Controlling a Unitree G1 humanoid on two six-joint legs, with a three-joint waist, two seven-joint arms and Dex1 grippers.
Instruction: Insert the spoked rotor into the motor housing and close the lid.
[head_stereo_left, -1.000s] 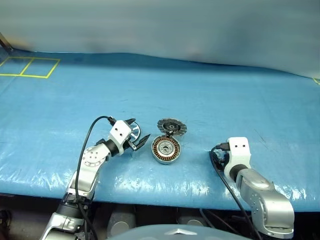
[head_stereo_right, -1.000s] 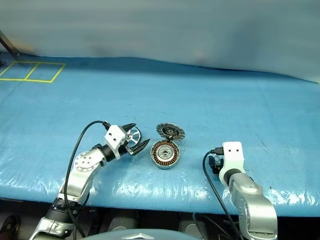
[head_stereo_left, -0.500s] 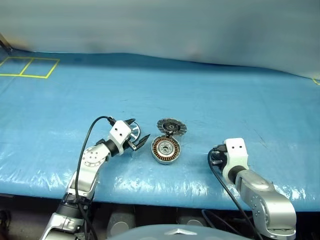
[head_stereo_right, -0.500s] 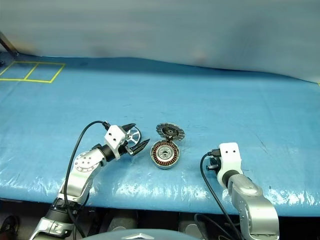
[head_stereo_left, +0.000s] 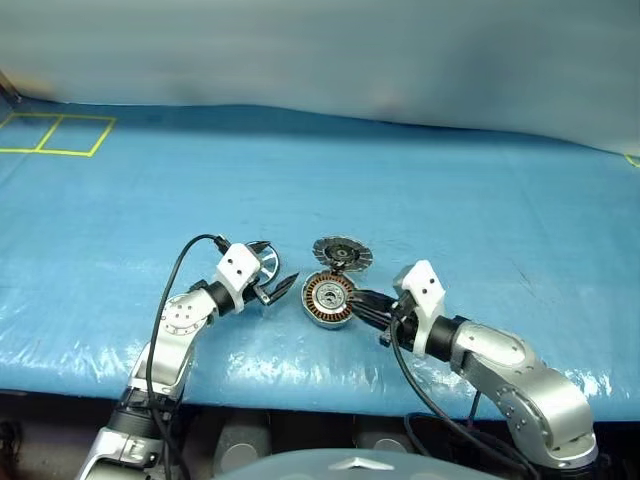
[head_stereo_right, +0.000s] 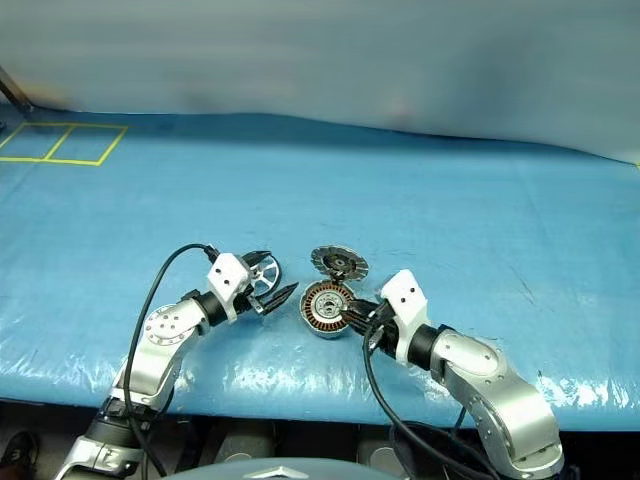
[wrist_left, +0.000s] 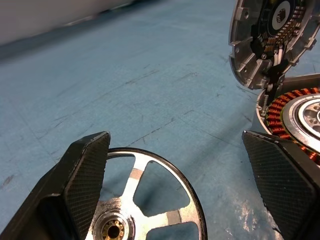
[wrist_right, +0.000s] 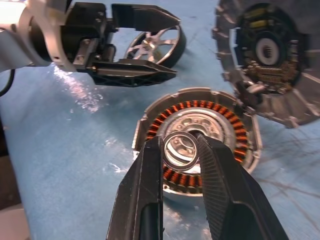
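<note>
Now, from the head: housing (head_stereo_left: 331, 300) sitting near the front edge of the blue sheet (head_stereo_left: 400, 190), lid (head_stereo_left: 342, 253) tipped up open on its far edge. Left gripper (head_stereo_left: 272, 268) just left of it, spread wide either side of the rotor (head_stereo_left: 264, 266). Right gripper (head_stereo_right: 352, 315) reaching in from the right, tips over the housing. Yellow tape lines (head_stereo_left: 50, 135) far off at the left corner.

Over to the left wrist: rotor (wrist_left: 150, 210) tilted up on its edge between the open fingers (wrist_left: 85, 175), touching neither clearly; housing and raised lid just beyond.

Right wrist next: fingers (wrist_right: 145, 190) pinching a small ring (wrist_right: 181, 150) right above the housing's centre, left gripper and rotor behind.
</note>
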